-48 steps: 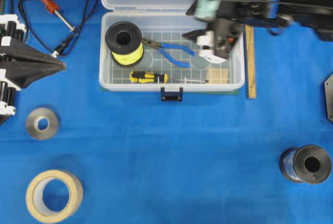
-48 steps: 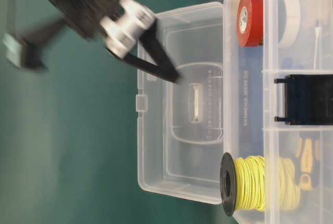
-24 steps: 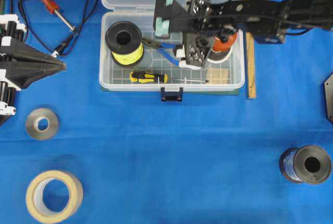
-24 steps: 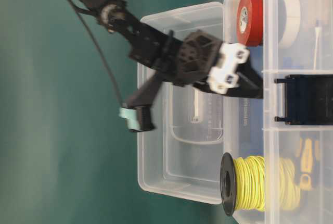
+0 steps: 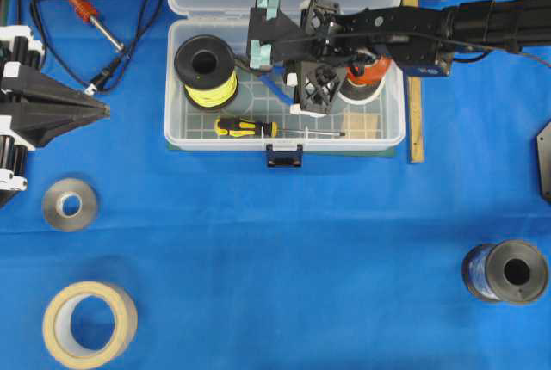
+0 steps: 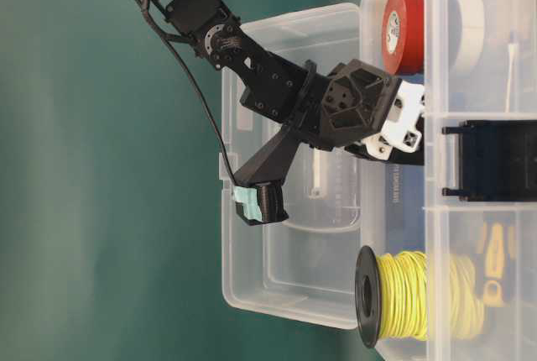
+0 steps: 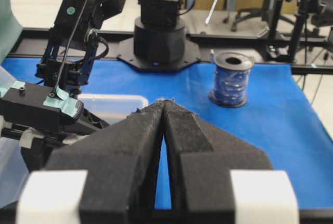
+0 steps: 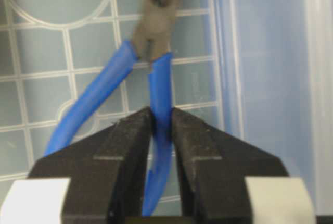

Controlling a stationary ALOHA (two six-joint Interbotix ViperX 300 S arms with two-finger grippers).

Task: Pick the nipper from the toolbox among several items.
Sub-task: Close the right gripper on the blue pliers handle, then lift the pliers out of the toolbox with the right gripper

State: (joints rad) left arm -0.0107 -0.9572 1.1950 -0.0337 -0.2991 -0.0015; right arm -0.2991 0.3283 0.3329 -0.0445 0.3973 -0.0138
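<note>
Your right gripper (image 8: 161, 130) pinches one blue handle of the nipper (image 8: 151, 62) inside the toolbox (image 5: 392, 133), at the blue table's (image 5: 284, 249) far edge. Your left gripper (image 7: 164, 107) is pressed together.

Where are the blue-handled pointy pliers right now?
The blue-handled pointy pliers lie on the clear plastic toolbox floor, one handle pinched in the right gripper.

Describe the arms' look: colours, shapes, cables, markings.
Both are black. The right arm has a latticed end effector, white finger mounts, teal tape on its camera and a thin black cable. The left end effector has wedge-shaped, foam-faced fingers with white mounts.
</note>
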